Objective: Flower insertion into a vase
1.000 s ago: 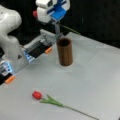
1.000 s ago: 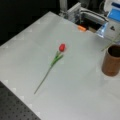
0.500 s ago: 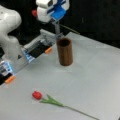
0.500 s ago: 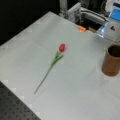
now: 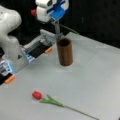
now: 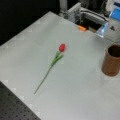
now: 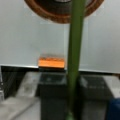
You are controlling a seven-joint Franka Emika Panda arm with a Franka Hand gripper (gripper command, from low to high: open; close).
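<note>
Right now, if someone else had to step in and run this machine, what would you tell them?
End effector: shut on a green flower stem, higher than the vase and off to its side.
Vase: upright on the table, nothing showing inside.
Red tulip: lying flat on the table, apart from the vase.
Done: one flower is in the grip.
Left: no flower is in the vase yet.

We see the end effector up and to the side of the vase, toward a front view's top-left of its mouth, with a flower stem running down from it past the vase rim. The vase stands upright on the worktop. Well below the end effector, toward a front view's bottom, a second flower lies flat on the worktop, apart from the vase.
</note>
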